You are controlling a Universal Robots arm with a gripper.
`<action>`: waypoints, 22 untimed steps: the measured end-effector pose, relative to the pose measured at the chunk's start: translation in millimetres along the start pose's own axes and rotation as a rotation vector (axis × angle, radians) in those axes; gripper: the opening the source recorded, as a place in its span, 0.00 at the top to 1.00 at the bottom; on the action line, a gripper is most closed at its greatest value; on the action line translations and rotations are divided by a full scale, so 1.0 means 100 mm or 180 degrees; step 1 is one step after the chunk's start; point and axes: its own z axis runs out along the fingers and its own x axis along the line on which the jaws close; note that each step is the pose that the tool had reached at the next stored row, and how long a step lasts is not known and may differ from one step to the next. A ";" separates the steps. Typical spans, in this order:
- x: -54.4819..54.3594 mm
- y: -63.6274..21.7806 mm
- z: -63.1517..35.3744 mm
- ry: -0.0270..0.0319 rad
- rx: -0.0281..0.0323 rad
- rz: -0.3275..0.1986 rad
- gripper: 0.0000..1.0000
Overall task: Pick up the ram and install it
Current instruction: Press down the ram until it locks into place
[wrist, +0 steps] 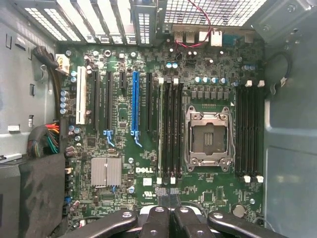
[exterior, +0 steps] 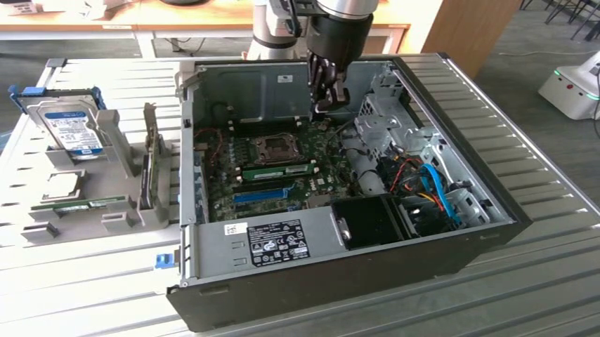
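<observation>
Robotics lab, slatted metal workbench (exterior: pixel 535 281), opened computer case (exterior: pixel 310 284), wooden desks (exterior: pixel 187 31) behind

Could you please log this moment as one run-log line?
gripper: shut, over motherboard | ram: slotted beside CPU socket

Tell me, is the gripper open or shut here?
Shut. In the wrist view the gripper shows its jaws closed together, nothing between them, above the motherboard.

Ribbed metal table (exterior: pixel 549 298); open computer case (exterior: pixel 375 281) on it; grey parts rack (exterior: pixel 38 232) just beside.
</observation>
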 end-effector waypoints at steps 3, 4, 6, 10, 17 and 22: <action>0.00 0.000 0.013 0.0000 0.0000 0.0000 0.89; 0.00 0.000 0.022 0.0000 0.0000 0.0000 0.89; 0.00 0.000 0.042 0.0000 0.0000 0.0001 0.89; 0.01 -0.002 0.084 0.0000 0.0000 0.0000 0.89; 0.02 -0.004 0.165 0.0000 0.0000 0.0000 0.89; 0.02 -0.006 0.221 0.0000 0.0000 0.0000 0.89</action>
